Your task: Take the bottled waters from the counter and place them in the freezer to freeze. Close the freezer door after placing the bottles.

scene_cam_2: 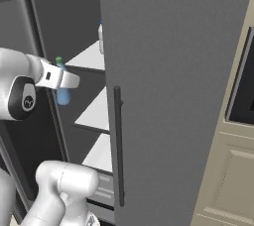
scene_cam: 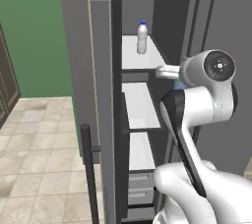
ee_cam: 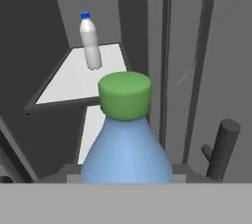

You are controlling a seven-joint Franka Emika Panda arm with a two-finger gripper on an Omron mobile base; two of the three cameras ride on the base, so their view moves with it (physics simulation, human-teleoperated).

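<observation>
Grey refrigerator fronts and a green wall over pale floor tiles make up the room around the open freezer. Nearest, in the hand view, the blue-tinted bottle with its green cap stands upright right at the gripper, whose jaws are closed on its body; it hangs in the air at the mouth of the compartment, level with the gap below the top shelf. In the right base view it shows as a blue body below the hand with the green cap just above. Beside it to the right is the plain grey door with its long dark bar handle. To the left, the freezer door stands swung open. Farther in, on the top white shelf, the whitish bottle with a blue cap stands upright near the back wall.
</observation>
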